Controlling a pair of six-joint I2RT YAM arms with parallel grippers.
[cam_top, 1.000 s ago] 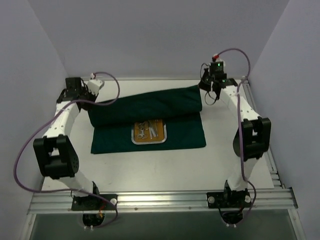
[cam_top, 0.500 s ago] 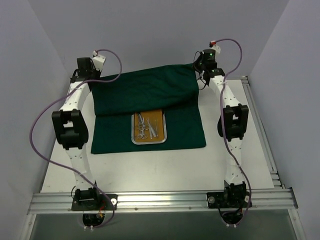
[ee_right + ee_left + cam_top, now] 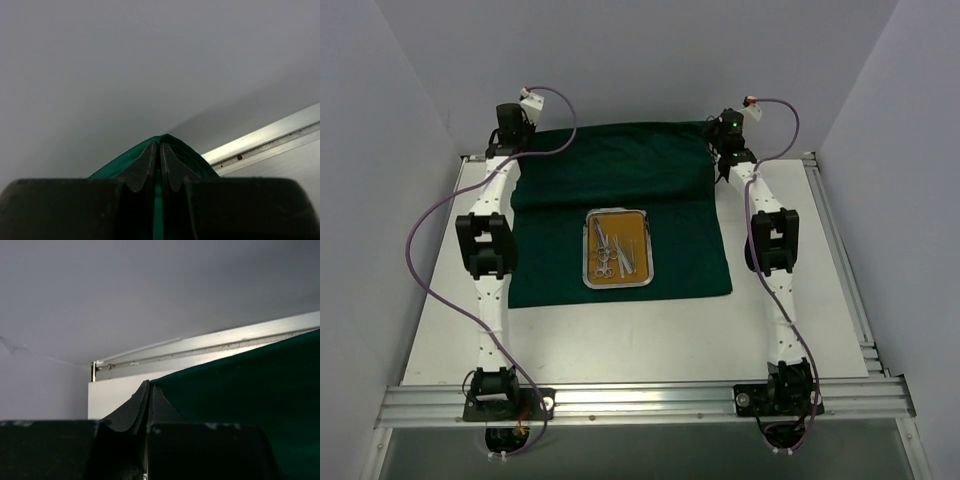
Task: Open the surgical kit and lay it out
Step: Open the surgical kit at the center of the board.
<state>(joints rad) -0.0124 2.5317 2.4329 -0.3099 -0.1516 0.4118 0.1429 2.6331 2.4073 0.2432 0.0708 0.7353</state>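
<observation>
Stretching over the middle and far part of the white counter (image 3: 620,340), the dark green cloth wrap (image 3: 620,170) is open, with its far part held up off the counter, and its far edge reaches close to the back wall. The left end effector (image 3: 513,135) is at the far left corner of the cloth. In the left wrist view its two fingers (image 3: 140,405) are pressed together, and the corner of the cloth (image 3: 240,395) comes right up to the tips, so it appears pinched there. The right end effector (image 3: 722,138) is at the far right corner. Its fingers (image 3: 147,165) are also closed, with a thin strip of green cloth (image 3: 185,155) clearly between them and folded over the tips. Both arms are extended far forward along the two sides of the cloth. The steel tray (image 3: 587,250) with rounded corners rests on the cloth near its centre, uncovered, with an orange-brown floor. Several small silver instruments (image 3: 613,250) with scissor handles lie inside it, close together and partly crossing.
</observation>
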